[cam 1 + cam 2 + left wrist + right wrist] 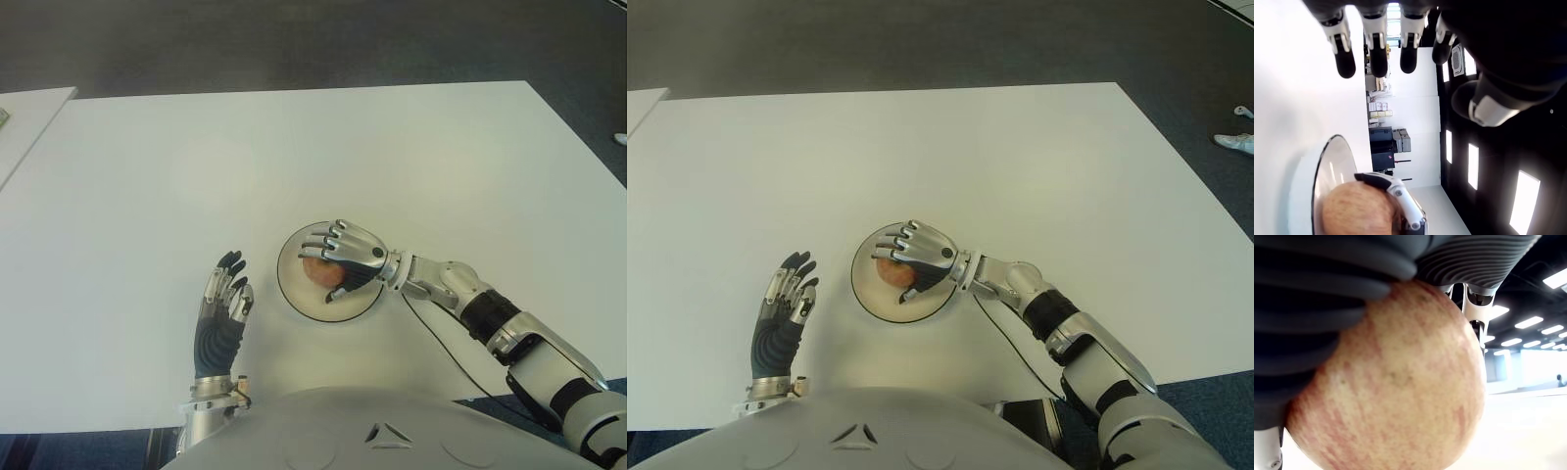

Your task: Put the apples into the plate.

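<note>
Apple (315,270) half-hidden under right hand (343,257)

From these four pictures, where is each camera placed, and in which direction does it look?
Left eye view: on the head, facing down at the table; both arms show.
Right eye view: beside it, same scene; right hand over the plate.
Left wrist view: on the left wrist; open left hand, plate beyond.
Right wrist view: on the right wrist; fingers gripping the apple.
Shared: all four show the apple.
</note>
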Controlling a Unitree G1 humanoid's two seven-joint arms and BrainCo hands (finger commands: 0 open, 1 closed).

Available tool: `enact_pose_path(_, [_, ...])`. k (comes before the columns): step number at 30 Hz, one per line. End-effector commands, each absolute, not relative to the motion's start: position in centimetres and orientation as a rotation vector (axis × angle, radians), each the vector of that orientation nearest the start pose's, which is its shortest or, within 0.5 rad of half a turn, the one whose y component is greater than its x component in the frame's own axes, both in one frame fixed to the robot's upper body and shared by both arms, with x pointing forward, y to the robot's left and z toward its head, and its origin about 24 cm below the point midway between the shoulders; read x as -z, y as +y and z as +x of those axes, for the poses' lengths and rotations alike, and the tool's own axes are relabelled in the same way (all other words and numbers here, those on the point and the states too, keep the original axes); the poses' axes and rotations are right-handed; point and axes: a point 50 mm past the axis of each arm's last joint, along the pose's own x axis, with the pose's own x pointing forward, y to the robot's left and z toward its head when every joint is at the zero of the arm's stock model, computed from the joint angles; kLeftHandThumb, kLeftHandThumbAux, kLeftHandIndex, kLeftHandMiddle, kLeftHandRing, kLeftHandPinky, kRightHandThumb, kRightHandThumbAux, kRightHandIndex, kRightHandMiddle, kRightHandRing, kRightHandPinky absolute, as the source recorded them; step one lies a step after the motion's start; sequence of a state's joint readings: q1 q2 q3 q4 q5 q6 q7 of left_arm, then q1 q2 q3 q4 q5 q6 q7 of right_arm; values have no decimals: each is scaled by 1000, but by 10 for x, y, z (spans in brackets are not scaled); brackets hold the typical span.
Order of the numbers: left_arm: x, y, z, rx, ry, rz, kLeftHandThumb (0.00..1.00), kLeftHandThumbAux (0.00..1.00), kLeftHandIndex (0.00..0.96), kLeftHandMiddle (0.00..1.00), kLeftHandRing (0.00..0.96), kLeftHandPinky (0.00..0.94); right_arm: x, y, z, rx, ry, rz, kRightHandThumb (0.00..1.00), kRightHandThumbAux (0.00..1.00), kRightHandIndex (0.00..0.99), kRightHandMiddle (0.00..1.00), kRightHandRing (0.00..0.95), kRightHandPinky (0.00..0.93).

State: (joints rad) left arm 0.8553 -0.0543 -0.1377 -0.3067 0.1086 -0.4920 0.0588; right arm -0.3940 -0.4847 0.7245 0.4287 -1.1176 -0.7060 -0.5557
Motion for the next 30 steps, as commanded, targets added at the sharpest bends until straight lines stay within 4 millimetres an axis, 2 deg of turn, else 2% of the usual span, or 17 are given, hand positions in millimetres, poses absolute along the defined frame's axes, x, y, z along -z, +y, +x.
enact_pose_path(1, [-21,149,81,-167,34,54,142,523,103,104,113,141,-8,-91,230,-903,-880,-1254,360,538,358,472,417,355])
enact_pose_path(7, [-18,151,84,-161,19,102,110,520,91,87,91,116,-21,-99,221,-915,-895,-1231,199,425,177,241,201,153])
enact_pose_path(13, [-15,152,87,-161,20,131,86,513,83,77,76,103,-40,-108,215,-945,-899,-1251,104,386,76,116,80,33])
enact_pose_path(19, [-13,152,90,-162,19,145,82,513,72,72,77,113,-46,-111,213,-981,-841,-1266,15,339,8,26,8,3])
enact_pose_path(30, [-12,153,92,-159,29,158,75,506,73,80,82,116,-51,-112,214,-923,-808,-1202,7,299,0,0,0,0])
